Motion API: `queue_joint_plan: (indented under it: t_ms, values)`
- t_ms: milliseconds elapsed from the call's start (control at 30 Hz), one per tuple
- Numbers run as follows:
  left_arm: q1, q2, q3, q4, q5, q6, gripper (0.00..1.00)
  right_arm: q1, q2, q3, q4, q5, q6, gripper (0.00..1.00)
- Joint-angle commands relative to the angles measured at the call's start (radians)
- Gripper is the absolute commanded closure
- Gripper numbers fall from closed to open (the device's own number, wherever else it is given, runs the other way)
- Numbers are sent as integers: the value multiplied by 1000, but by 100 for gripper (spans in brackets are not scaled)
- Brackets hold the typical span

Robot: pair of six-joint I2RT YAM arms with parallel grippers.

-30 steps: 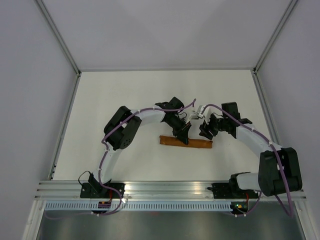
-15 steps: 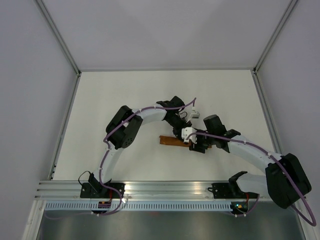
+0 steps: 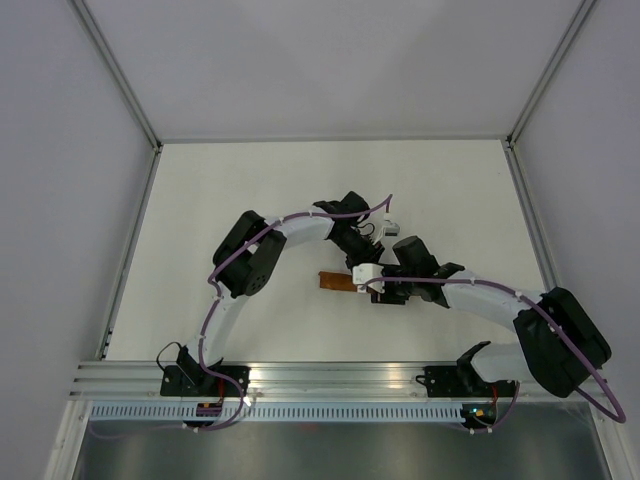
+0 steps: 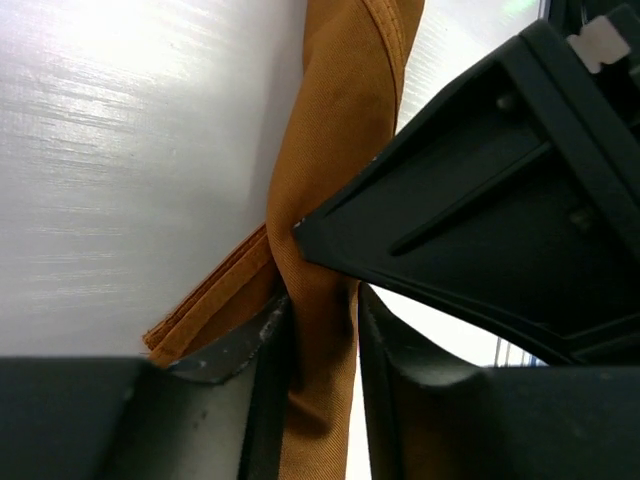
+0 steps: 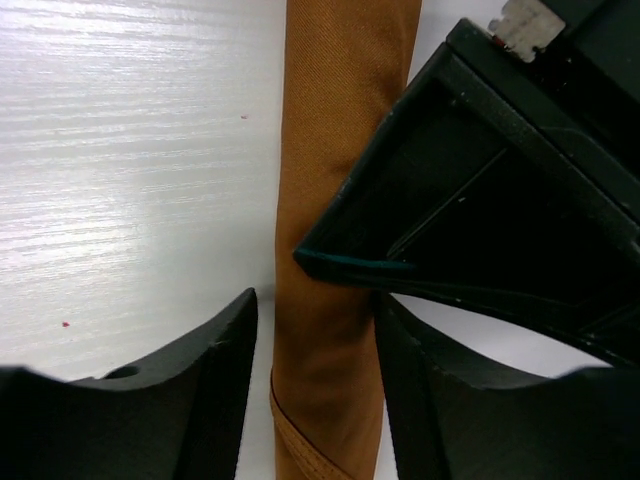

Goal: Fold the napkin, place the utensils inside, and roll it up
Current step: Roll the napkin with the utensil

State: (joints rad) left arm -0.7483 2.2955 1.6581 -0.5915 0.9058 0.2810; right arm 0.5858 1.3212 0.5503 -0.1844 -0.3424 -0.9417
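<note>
A robotics lab test cell, not a home or a shop.

A bare white tabletop (image 3: 250, 180) is boxed in by plain pale grey wall panels (image 3: 330, 60) held in slim aluminium frame struts (image 3: 115, 70). Along the near edge runs a ribbed aluminium extrusion rail (image 3: 340, 375) with a slotted white cable duct (image 3: 330, 410) just below it. Two black-and-white jointed robot arms, the left arm (image 3: 245, 265) and the right arm (image 3: 500, 298), are bolted to that rail side by side, with thin purple cables (image 3: 204, 322) strung along them. No furniture or decoration shows, only rig hardware.
</note>
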Motion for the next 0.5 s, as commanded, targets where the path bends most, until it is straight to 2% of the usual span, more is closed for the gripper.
queue_joint_plan:
  t_ms: [0, 167, 267, 467]
  values:
    - [15, 33, 5, -27, -79, 4, 60, 8, 27, -1, 25, 36, -9, 49]
    - [29, 5, 17, -14, -56, -11, 51, 9, 55, 13, -6, 43, -2, 62]
    - [44, -27, 17, 18, -51, -31, 50, 8, 87, 39, -38, 42, 7, 69]
    - [84, -94, 17, 96, -93, -104, 49, 8, 150, 76, -78, 51, 38, 73]
